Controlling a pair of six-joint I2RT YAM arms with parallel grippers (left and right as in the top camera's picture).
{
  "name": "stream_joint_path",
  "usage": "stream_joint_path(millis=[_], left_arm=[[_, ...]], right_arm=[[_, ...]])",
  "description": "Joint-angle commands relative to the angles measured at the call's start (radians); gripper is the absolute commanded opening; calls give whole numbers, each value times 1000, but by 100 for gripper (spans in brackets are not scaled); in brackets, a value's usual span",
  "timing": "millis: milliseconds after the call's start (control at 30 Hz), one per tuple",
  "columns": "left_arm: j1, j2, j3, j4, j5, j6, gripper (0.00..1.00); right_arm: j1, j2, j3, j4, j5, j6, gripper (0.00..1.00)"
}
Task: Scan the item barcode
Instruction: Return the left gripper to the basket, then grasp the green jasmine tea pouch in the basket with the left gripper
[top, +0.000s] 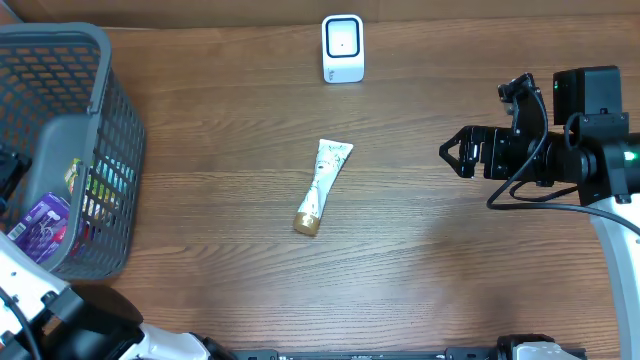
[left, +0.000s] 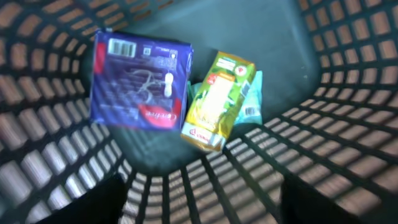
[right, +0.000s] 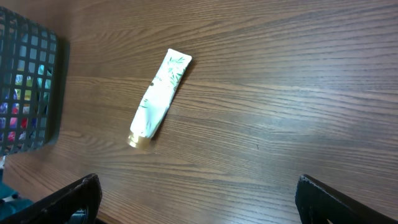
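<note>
A white tube with green leaf print and a gold cap (top: 322, 185) lies alone mid-table, also seen in the right wrist view (right: 158, 99). The white scanner (top: 343, 48) stands at the back centre. My right gripper (top: 455, 153) hovers open to the right of the tube, its fingers (right: 81, 196) wide apart over bare wood. My left gripper (left: 199, 202) hangs open inside the grey basket (top: 110, 150), with nothing between its fingers (left: 93, 199). Below it lie a purple packet (left: 140, 81) with a barcode (left: 122, 47) facing up and a yellow-green carton (left: 217, 102).
A teal packet (left: 252, 99) lies partly under the carton. The basket wall (left: 348, 143) surrounds the left gripper on all sides. The basket fills the table's left end. My left arm's white link (top: 30, 280) runs along the front left corner.
</note>
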Motion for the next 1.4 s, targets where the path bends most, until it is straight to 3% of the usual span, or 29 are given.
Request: stream_joint_path(millis=[0,567,900,1200,1367], left_arm=[[-17,23,-51,53,55,62,81],[-147,280,-103,158,33,150,76],[-163,336,-133,148,-106,36,75],[-165,343,-134,155,-108,39,76],[-164,342,-157,163,-135,41,83]], right_arm=[[5,-4,11,6,-2,-1,100],[5,-4,11,1,-1,-1,100],[5,-4,11,-7,-1,-1,100],[5,-4,11,-7,-2,-1,100],[5,-4,11,-9,-1,-1,100]])
